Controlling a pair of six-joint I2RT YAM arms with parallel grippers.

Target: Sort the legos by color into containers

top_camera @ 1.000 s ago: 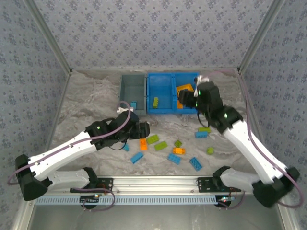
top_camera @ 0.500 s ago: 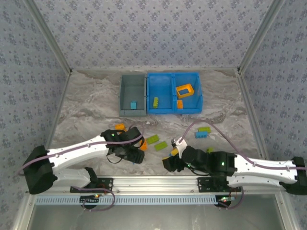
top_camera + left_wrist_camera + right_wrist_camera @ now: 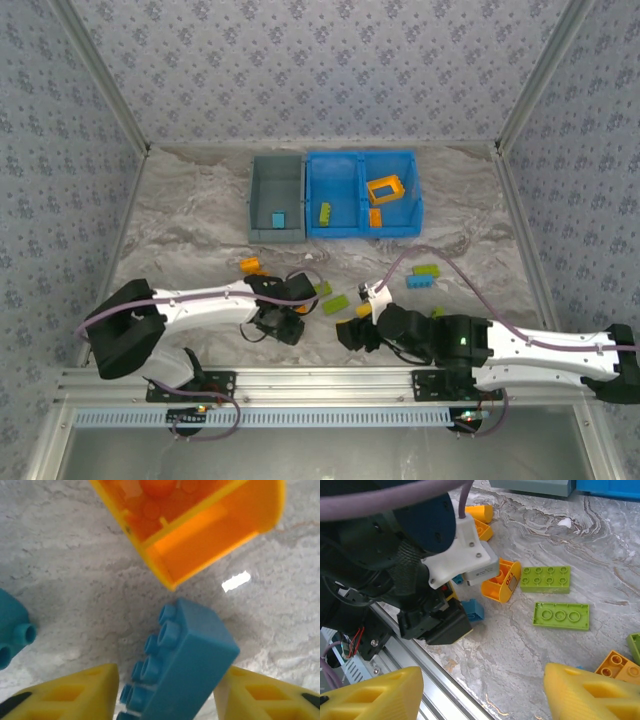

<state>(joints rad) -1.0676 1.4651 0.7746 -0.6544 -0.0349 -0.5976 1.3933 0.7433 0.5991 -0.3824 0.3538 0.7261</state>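
The left fingers [image 3: 65, 695] stood close on either side of a blue brick [image 3: 182, 662] that lay tilted on the marbled worktop [image 3: 65, 570], its studs turned toward the left one. The right one touched the brick's flank. Whether the pair had it clamped could not be told. Just beyond it lay an orange hollow brick [image 3: 200, 530] on its side, its open underside toward the camera. A second blue brick [image 3: 12, 632] sat at the left edge of that view, apart from both.

The right fingers [image 3: 590, 695] were spread wide with nothing between them, well above the worktop and facing the left arm's wrist. Ahead of them lay an eight-stud lime green brick [image 3: 545, 577] and, just beside it, an upside-down lime green brick [image 3: 561, 616]. An orange stud brick [image 3: 620, 665] lay near the right one.

Seen from above, the grey-blue bin [image 3: 275, 185] at the far side held one small blue brick [image 3: 278, 219]. The bright blue bin [image 3: 360, 156] stood against its right side. Its left compartment held a lime green brick [image 3: 325, 212], and its right compartment held the hollow orange frame [image 3: 384, 190] and a small orange brick [image 3: 375, 217]. A loose orange brick [image 3: 250, 264] lay on the worktop beyond the left arm. To the right, a loose lime green brick [image 3: 426, 270] and a loose blue brick [image 3: 418, 282] lay touching.
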